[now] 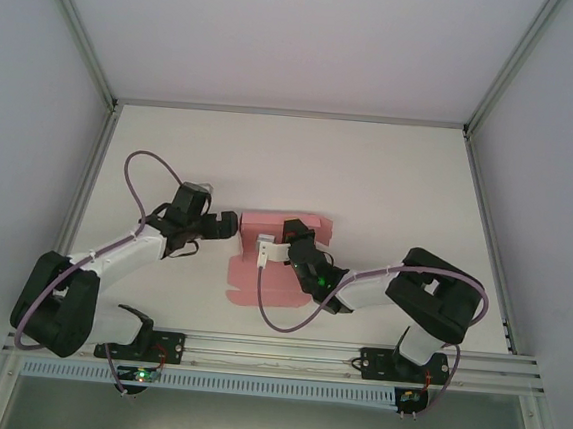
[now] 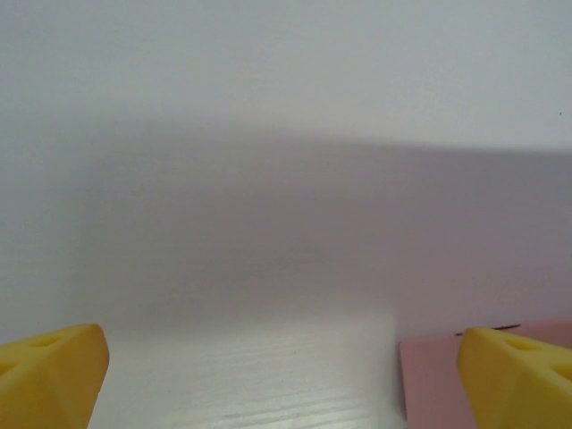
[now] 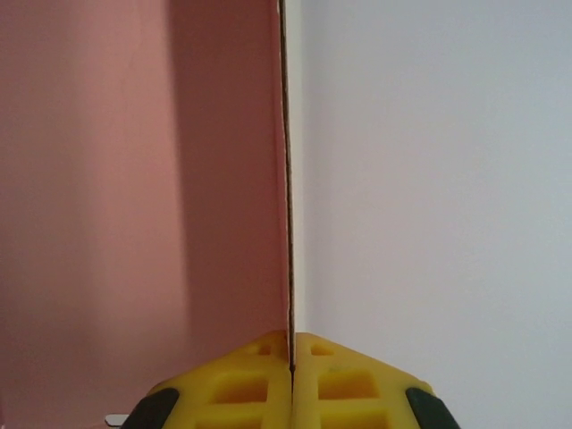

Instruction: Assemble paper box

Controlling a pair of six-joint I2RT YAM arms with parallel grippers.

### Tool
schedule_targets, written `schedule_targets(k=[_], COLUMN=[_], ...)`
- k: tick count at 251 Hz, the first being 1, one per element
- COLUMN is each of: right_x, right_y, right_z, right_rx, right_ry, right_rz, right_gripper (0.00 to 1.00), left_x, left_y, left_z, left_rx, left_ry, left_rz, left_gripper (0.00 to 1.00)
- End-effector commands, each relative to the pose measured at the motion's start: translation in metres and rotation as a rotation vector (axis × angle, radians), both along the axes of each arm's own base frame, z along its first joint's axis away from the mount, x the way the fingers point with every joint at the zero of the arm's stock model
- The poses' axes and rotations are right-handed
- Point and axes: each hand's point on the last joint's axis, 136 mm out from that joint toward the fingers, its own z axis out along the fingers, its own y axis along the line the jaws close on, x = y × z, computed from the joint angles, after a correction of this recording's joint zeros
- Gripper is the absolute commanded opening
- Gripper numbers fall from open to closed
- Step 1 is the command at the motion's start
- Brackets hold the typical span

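Note:
The pink paper box [image 1: 251, 277] lies as a partly folded sheet in the middle of the white table [image 1: 390, 183]. My right gripper [image 1: 267, 251] is over the sheet. In the right wrist view its yellow fingers [image 3: 241, 384] are shut on a thin edge of the pink card [image 3: 134, 179], which stands upright and edge-on between them. My left gripper [image 1: 227, 226] sits just left of the sheet's far left corner. Its yellow fingers [image 2: 54, 366] stand wide open with bare table between them. A corner of the pink card [image 2: 433, 384] lies by the right finger.
An aluminium rail [image 1: 285, 350] runs along the near edge by the arm bases. White walls enclose the table on the left, right and back. Cables loop from both arms over the table near the sheet.

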Motion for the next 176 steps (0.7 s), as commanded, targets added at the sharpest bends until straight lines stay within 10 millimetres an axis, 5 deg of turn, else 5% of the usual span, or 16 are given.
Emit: schedule_targets(k=[1, 84, 176], right_x=[-0.003, -0.003, -0.004], right_y=[0.0, -0.004, -0.005], right_z=[0.009, 0.001, -0.004], right_rx=[0.016, 0.0, -0.007], right_ry=[-0.01, 0.026, 0.046], right_rz=[0.015, 0.001, -0.004], right_gripper=[0.0, 0.0, 0.0], left_x=[-0.006, -0.014, -0.021], left_y=[-0.008, -0.01, -0.054], left_z=[0.0, -0.003, 0.028], left_rx=[-0.018, -0.03, -0.189], left_ry=[-0.018, -0.055, -0.269], left_rz=[-0.042, -0.083, -0.354], left_gripper=[0.97, 0.94, 0.79])
